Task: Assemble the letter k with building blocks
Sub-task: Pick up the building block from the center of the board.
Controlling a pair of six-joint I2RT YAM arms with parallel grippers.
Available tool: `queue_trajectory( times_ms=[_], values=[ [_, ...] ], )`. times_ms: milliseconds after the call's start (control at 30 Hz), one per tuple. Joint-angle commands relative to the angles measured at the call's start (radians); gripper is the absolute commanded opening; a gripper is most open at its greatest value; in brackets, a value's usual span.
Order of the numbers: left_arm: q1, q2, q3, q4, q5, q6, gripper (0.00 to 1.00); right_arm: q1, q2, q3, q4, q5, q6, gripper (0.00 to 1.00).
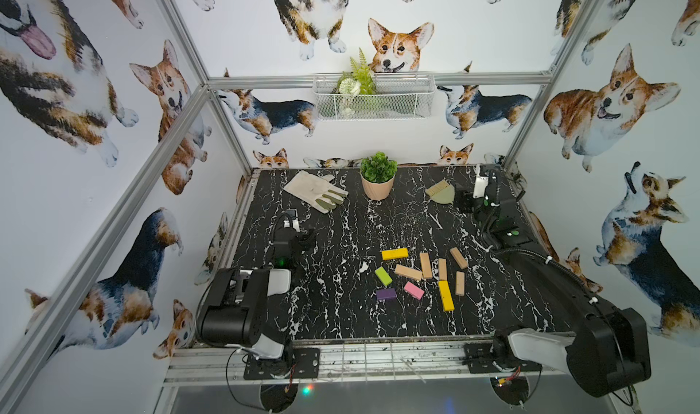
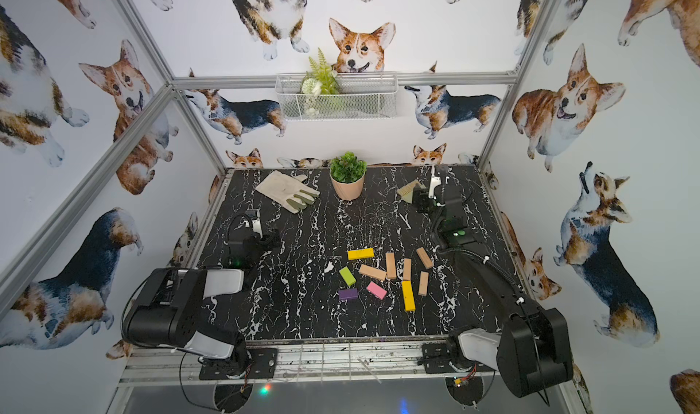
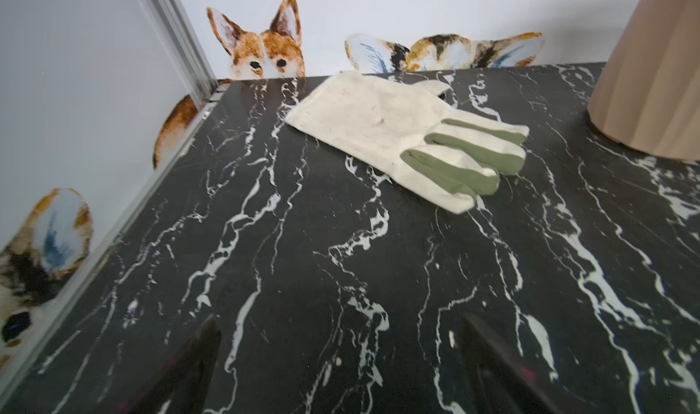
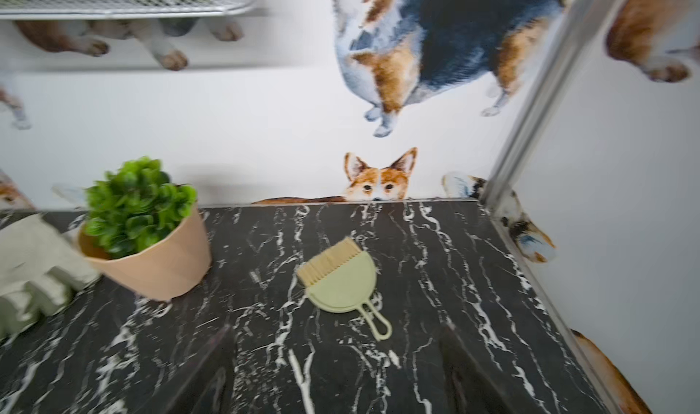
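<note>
The building blocks lie scattered flat on the black marble table (image 1: pixel 333 317), right of centre in both top views. They include several plain tan bars (image 1: pixel 425 265), two yellow bars (image 1: pixel 394 253) (image 1: pixel 446 295), a green one (image 1: pixel 383 276), a purple one (image 1: pixel 386 294) and a pink one (image 1: pixel 413 290). My left gripper (image 1: pixel 307 237) (image 3: pixel 341 355) hovers at the table's left side, open and empty, far from the blocks. My right gripper (image 1: pixel 464 200) (image 4: pixel 337 359) is at the back right, beyond the blocks, open with only bare table between its fingers. Neither wrist view shows a block.
A cream and green glove (image 1: pixel 316 190) lies at the back left. A potted plant (image 1: pixel 378 181) stands at the back centre. A tan brush on a pale green dustpan (image 4: pixel 341 275) sits just ahead of my right gripper. A wire basket (image 1: pixel 373 95) hangs on the back wall.
</note>
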Motion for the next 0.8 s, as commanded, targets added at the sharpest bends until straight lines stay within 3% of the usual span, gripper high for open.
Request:
queue_trajectory(
  times_ms=[0,133,200,333,433,633,667,767],
  values=[
    [0.000,-0.065,0.108,-0.250,-0.124,-0.037,1.00,0.114,0.063,0.118,-0.345,-0.002,0.036,0.87],
    [0.001,-0.125,0.310,-0.603,-0.227,-0.178,1.00,0.268,0.199,0.265,-0.562,0.053,0.100,0.93],
    [0.001,-0.115,0.451,-0.792,-0.206,-0.219,1.00,0.320,0.284,0.349,-0.683,0.061,0.160,1.00],
    [0.000,-0.049,0.749,-1.196,-0.123,-0.302,1.00,0.437,0.432,0.503,-0.856,0.080,0.225,1.00],
    [-0.002,-0.016,0.914,-1.413,-0.052,-0.315,1.00,0.499,0.520,0.609,-0.954,0.014,0.266,1.00],
    [-0.003,-0.129,0.878,-1.460,0.101,-0.293,1.00,0.578,0.604,0.649,-0.995,-0.144,0.314,1.00],
    [-0.004,-0.159,0.843,-1.443,0.114,-0.295,1.00,0.582,0.612,0.638,-0.987,-0.187,0.325,0.98],
    [-0.003,-0.209,0.767,-1.433,0.091,-0.308,1.00,0.582,0.667,0.643,-1.037,-0.322,0.344,0.79]
  ],
)
